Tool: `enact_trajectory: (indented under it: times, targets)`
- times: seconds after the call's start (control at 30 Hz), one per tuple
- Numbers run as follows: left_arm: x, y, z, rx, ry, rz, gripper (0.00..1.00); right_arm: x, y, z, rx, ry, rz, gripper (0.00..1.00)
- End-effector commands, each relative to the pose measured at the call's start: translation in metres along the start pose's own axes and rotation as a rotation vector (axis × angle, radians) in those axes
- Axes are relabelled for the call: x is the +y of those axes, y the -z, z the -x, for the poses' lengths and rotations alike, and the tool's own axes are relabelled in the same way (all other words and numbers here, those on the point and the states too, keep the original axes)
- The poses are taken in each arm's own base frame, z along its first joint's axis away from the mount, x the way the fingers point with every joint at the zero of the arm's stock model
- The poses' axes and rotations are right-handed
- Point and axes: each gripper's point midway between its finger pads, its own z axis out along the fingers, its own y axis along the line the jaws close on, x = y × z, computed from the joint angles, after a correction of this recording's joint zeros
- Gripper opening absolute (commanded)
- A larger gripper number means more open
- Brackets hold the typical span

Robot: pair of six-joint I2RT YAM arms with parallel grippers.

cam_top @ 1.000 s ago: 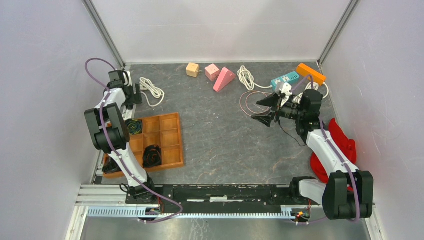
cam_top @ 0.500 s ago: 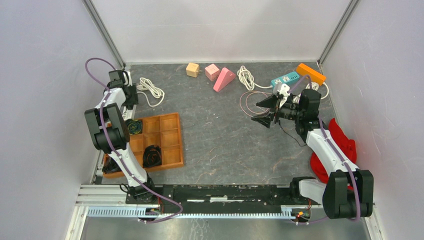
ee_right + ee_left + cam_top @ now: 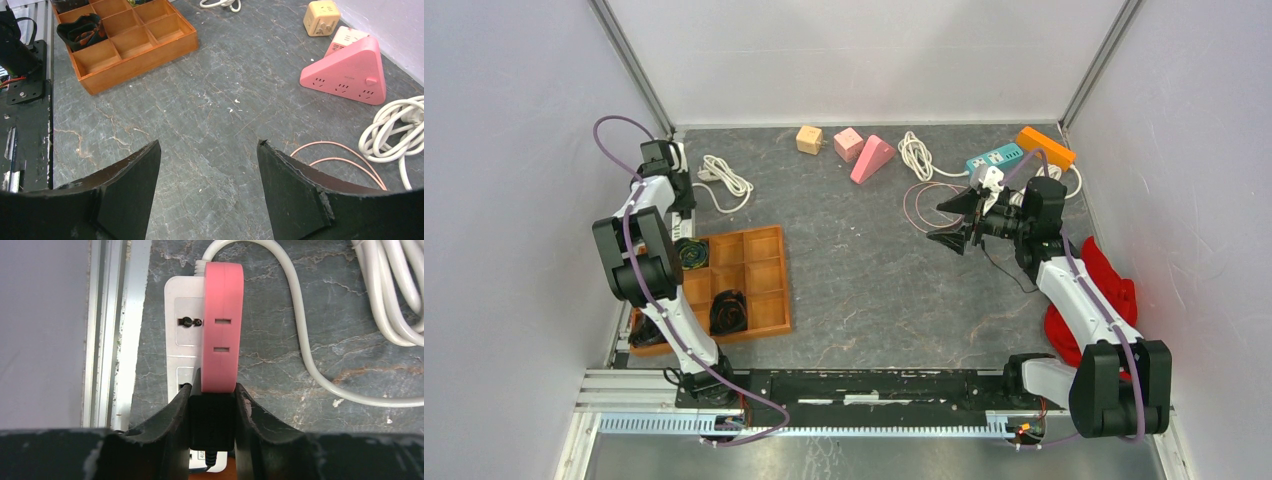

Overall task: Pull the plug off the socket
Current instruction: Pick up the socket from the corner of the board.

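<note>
A: Where is everything sitting?
B: The white power strip [image 3: 182,315] is lying at the table's [image 3: 864,290] far left edge, beside the rail [image 3: 107,330]. A pink adapter [image 3: 223,325] is standing in it, and the black plug [image 3: 212,420] is sitting right next to that, nearer the wrist.
A: And the grippers?
B: The left gripper [image 3: 215,392] is clamping the black plug on both sides. The right gripper [image 3: 207,150] is hanging wide apart, holding nothing, well away.
A: What is worrying you?
B: Nothing is pinning the strip, so it is probably going to lift with the pull. The left gripper is also touching the adapter's base and may be dragging that out too.
</note>
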Motion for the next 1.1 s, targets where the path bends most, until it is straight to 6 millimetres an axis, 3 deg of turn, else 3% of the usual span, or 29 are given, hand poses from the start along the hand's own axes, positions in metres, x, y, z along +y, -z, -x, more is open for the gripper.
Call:
enact_trajectory:
  times: [0.0,0.2,0.4,0.8,1.07]
  targets:
    - [-0.012,0.029,0.045,-0.131,0.034,-0.09,0.02,-0.006,-0.001,0.018,-0.019,0.06,-0.003,0.76]
    - [-0.031,0.049,0.072,-0.227,0.064,-0.186,0.02,-0.006,-0.002,0.017,-0.017,0.061,-0.004,0.77]
    - [-0.048,0.082,0.101,-0.375,0.076,-0.248,0.02,-0.008,-0.002,0.015,-0.011,0.057,-0.008,0.76]
    - [-0.138,0.144,0.141,-0.538,0.0,-0.549,0.02,-0.009,-0.002,0.013,0.0,0.056,-0.008,0.77]
    - [-0.201,0.177,0.15,-0.575,-0.035,-0.693,0.02,-0.01,-0.002,0.014,0.001,0.063,-0.008,0.77]
